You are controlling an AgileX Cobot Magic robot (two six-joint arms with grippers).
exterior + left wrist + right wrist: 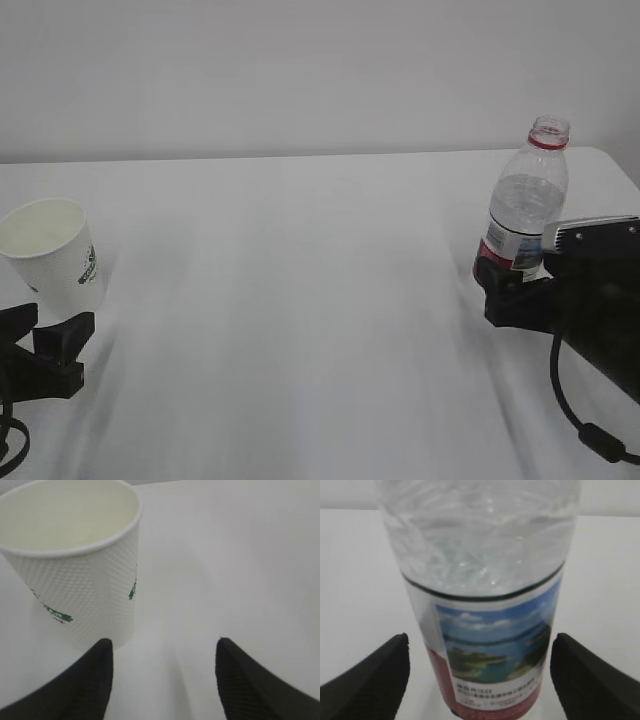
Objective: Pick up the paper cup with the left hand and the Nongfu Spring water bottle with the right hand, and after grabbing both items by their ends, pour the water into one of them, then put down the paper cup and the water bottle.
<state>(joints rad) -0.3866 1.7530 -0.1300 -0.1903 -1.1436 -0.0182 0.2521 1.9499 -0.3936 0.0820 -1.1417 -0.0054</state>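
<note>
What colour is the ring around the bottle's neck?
Red; the water bottle's neck ring shows best in the exterior view.

Table (300,300): white top, plain and matte, filling most of the exterior view; far edge runs level across the frame, rounding off at the right corner. Wall (300,70): pale grey-white, bare, directly behind the table. Light: soft and even (faint, blurred shadows only).
</note>
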